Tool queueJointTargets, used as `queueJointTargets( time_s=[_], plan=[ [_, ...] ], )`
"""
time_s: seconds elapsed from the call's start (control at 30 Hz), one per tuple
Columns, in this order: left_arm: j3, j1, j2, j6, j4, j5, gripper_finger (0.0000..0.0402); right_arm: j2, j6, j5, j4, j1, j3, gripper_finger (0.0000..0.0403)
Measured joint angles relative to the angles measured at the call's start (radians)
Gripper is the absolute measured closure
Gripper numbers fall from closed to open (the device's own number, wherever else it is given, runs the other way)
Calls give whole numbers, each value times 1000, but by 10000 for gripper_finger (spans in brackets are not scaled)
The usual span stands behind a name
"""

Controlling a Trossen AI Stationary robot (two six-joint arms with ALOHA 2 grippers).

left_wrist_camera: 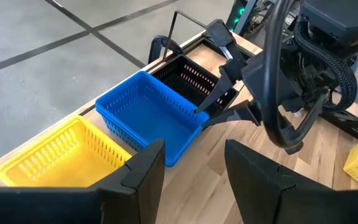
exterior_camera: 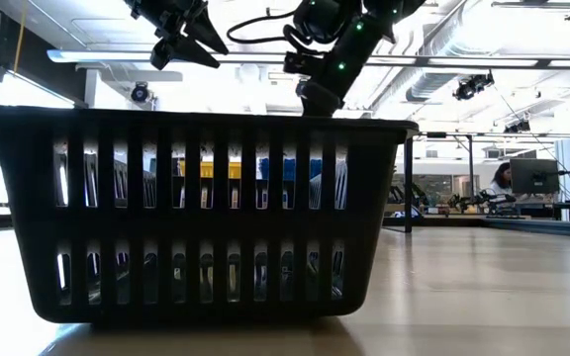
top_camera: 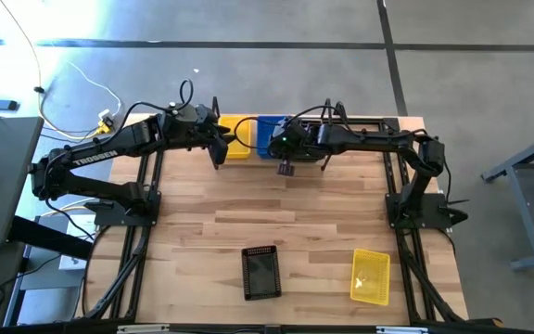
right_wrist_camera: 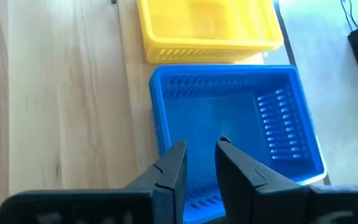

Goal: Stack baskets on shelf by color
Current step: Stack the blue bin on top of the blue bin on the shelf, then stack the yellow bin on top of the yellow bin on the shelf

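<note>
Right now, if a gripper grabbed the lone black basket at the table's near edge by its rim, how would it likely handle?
The black basket is probably light: its walls are mostly open slots, and it looks empty. It likely holds its shape, since the rim and ribs stand straight in the low view. Sitting flat on a broad base, it should slide on the table rather than tip if nudged low.
</note>
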Motion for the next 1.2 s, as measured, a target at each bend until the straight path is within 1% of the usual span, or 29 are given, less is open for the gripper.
queueJointTargets(
  time_s=[0.1,0.2,0.33,0.5,0.63,0.7,0.97,1.2],
  plan=[
    [0,0,0,0,0,0,245,0,32,0,-10,0,5,331],
    [0,0,0,0,0,6,245,0,78,0,-67,5,48,332],
    [0,0,0,7,-22,48,245,-1,189,-5,-199,41,121,332],
    [0,-1,0,49,-117,51,245,-1,305,-7,-370,112,175,332],
    [0,-1,0,93,-180,51,245,-1,400,0,-473,173,175,332],
    [0,-1,0,115,-193,51,245,-2,457,7,-497,202,164,332],
    [0,-15,0,131,-198,49,245,-20,671,57,-611,342,120,332],
    [0,-46,0,131,-203,48,245,-34,868,116,-791,464,120,332]
  ],
)
